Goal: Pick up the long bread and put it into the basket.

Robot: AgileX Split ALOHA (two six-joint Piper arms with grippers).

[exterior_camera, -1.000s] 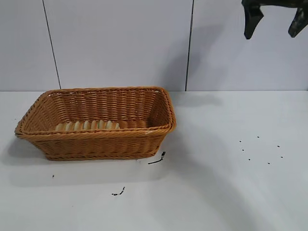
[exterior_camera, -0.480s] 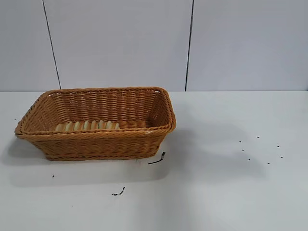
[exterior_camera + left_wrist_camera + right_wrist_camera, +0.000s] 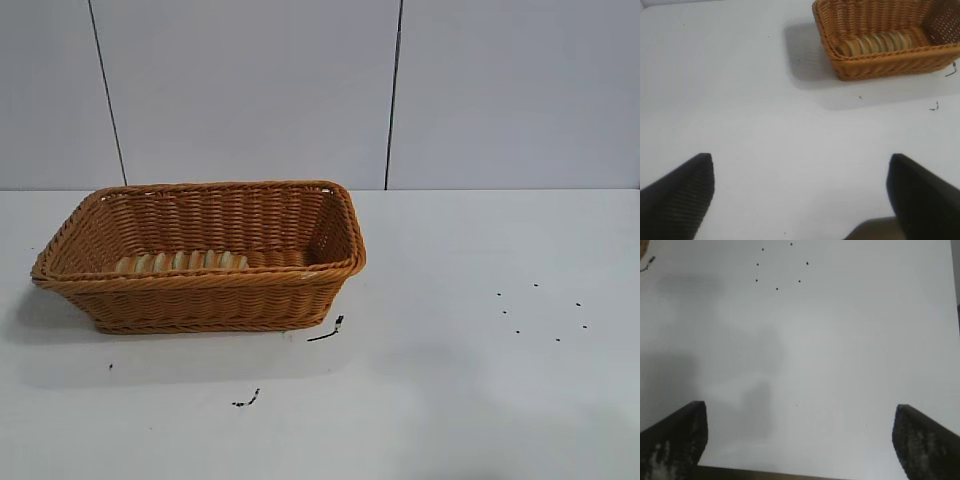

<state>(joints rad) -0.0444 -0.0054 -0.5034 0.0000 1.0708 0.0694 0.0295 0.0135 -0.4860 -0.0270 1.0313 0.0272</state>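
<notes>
The long bread lay inside the basket, on its floor, close against the near wall and toward the basket's left half in the exterior view. Only its top showed above the braided rim: a row of crosswise tan and orange-brown ridges. Its long axis ran left to right across the frame, parallel to the basket's long sides, ends pointing at the basket's short walls. The right half of the basket floor showed bare weave.

The basket sat on the white counter in the left half of the exterior frame, at mid-height, with its long side facing the camera. A short dark squiggle mark lay on the counter just off the basket's lower right corner, and another small mark lay lower in the frame. A loose ring of small black dots was on the counter at right, well apart from the basket.

No arm appeared in the exterior view.

In the left wrist view, the left gripper hung above bare counter, jaws wide apart and holding nothing. The basket with the bread in it sat in the upper right of that frame, well away from the jaws.

In the right wrist view, the right gripper was also above bare counter, jaws wide apart and empty, with the dot ring at the top of the frame.
</notes>
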